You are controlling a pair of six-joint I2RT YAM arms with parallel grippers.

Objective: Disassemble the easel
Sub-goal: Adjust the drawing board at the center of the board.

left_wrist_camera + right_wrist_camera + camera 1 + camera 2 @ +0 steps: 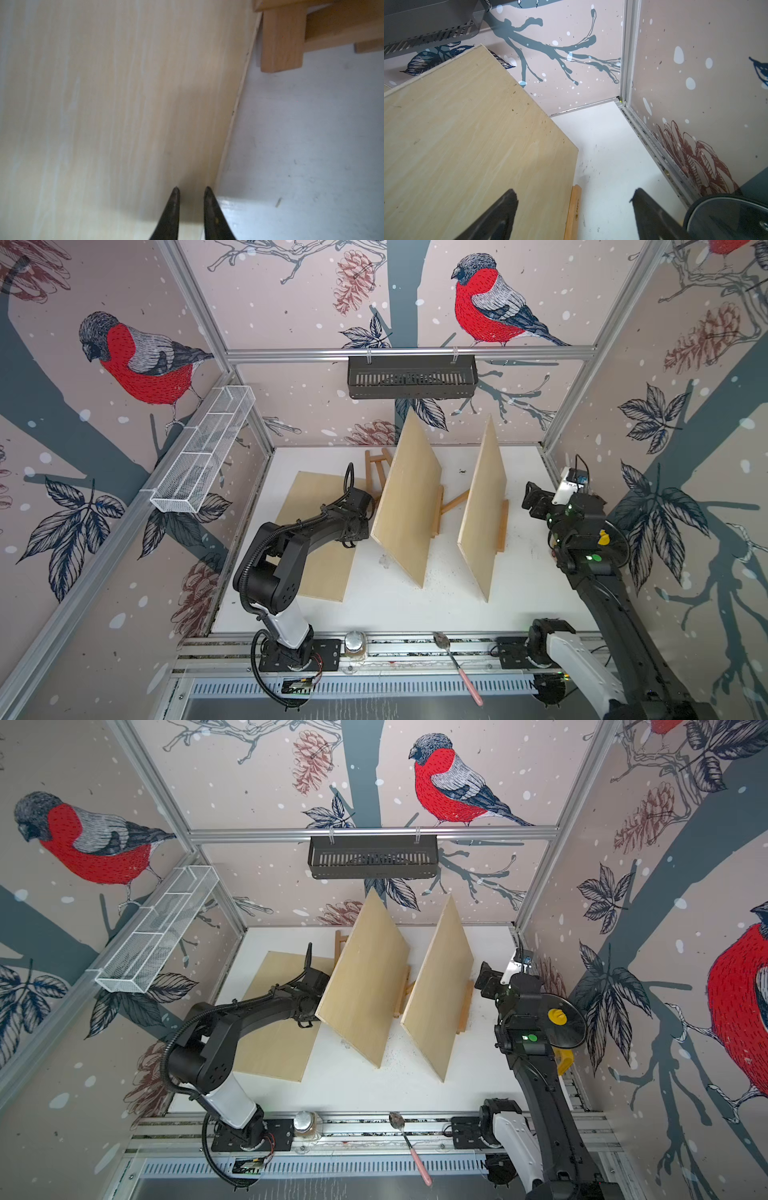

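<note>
Two pale plywood boards stand tilted on wooden easels: the middle board [409,506] [365,986] and the right board [484,510] [438,994] [467,145]. A third board [328,572] [104,104] lies flat at the left. A bare easel [376,472] stands behind it, its leg [281,41] close by. My left gripper [192,188] hovers over the flat board's edge, jaws slightly apart with nothing between them. My right gripper [534,499] [575,190] is wide open beside the right easel's ledge [574,212] and holds nothing.
A black basket [411,377] hangs on the back rail and a white wire basket [208,452] on the left rail. A spoon [457,664] and a jar [355,643] lie on the front rail. A black disc [611,543] [726,216] sits by the right wall.
</note>
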